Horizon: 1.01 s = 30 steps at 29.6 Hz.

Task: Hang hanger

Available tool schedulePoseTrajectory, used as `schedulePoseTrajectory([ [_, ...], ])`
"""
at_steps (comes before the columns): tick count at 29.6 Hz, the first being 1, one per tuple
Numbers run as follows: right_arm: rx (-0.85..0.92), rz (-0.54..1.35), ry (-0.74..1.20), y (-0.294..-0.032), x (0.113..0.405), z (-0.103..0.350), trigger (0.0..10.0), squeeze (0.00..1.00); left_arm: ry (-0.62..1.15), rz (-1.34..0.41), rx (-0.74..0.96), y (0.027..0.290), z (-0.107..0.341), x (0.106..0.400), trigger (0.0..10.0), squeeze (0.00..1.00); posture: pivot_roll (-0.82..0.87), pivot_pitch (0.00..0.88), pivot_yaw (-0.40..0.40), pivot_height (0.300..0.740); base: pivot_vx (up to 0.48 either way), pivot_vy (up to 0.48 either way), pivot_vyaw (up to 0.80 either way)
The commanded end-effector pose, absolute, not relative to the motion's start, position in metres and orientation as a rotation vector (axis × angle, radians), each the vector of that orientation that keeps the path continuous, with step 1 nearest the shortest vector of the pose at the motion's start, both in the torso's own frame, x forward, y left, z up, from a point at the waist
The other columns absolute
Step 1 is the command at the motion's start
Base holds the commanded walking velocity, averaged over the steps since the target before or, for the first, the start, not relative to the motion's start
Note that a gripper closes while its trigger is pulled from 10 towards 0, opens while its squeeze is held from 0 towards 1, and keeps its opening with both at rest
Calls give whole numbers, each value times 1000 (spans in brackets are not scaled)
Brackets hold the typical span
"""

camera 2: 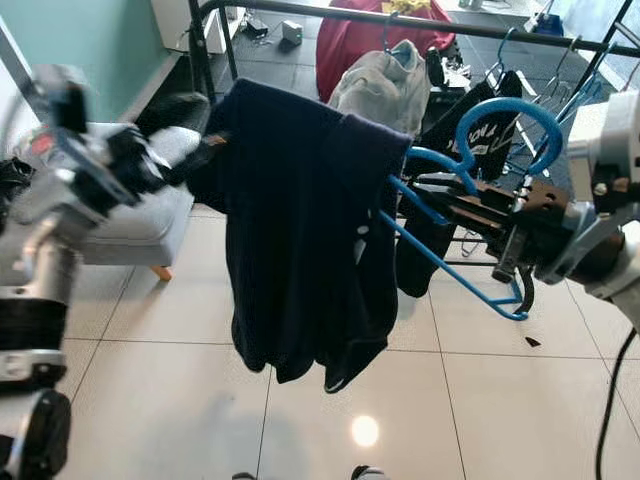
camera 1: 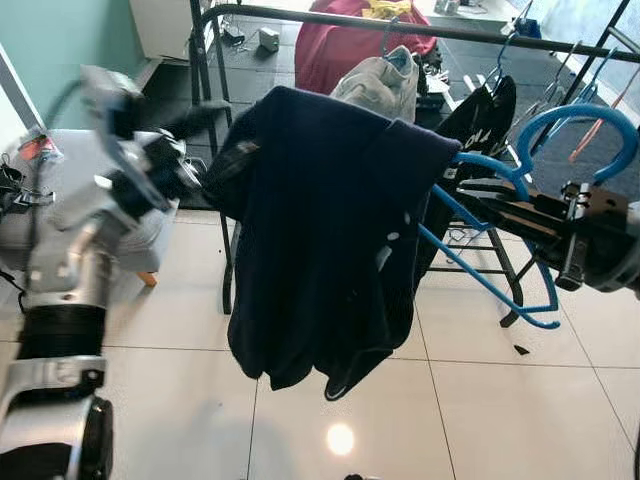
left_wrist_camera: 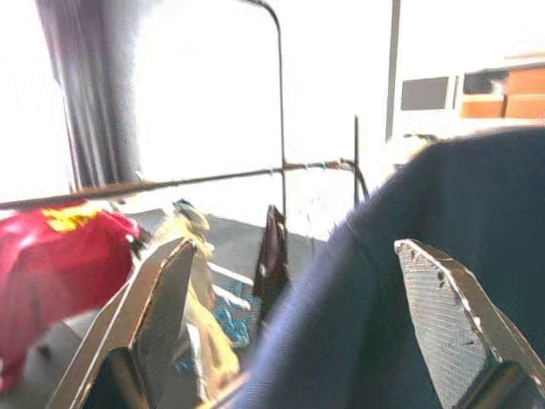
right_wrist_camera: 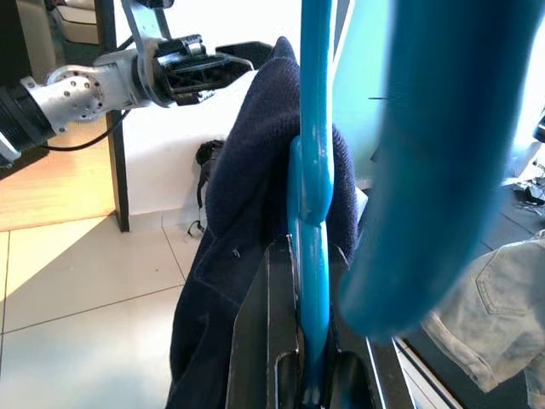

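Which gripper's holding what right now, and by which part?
Right gripper clamps the blue hanger at its neck, below the hook. Left gripper is open at the dark sweater shoulder, gripping nothing.

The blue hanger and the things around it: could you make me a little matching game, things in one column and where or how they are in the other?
Things:
1. blue hanger
2. dark navy garment
3. left pincer
4. red garment

States:
a. open, at the far shoulder of the navy cloth
b. lying behind the black rail at the back
c. clamped in the right pincer
d. draped over the hanger, drooping toward the tiled floor

Pairs: 1-c, 2-d, 3-a, 4-b
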State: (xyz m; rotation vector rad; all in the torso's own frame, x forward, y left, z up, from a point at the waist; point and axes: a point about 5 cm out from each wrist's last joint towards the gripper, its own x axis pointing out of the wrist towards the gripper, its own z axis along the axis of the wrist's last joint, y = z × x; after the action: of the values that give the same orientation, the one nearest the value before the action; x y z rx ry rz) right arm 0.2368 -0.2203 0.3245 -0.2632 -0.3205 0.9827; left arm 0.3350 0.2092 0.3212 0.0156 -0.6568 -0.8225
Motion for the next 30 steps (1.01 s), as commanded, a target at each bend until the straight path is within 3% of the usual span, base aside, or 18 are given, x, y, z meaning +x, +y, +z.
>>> schedulePoseTrajectory([
  [1,-272,991,-363,-222,229,333,0,0,-625,-882,10,208,318,331,10000,0,-70,171,-35,740,0,0,0],
  [6,-271,992,-364,-221,229,333,0,0,-589,-978,-3,199,309,325,10000,0,-71,172,-34,740,0,0,0],
  [11,-271,1002,-367,-219,229,334,0,0,-467,-1247,-11,169,280,306,10000,0,-75,170,-36,740,0,0,0],
  [30,-259,1026,-370,-216,227,334,0,0,-451,-1065,31,156,273,329,10000,0,-73,166,-36,740,0,0,0],
])
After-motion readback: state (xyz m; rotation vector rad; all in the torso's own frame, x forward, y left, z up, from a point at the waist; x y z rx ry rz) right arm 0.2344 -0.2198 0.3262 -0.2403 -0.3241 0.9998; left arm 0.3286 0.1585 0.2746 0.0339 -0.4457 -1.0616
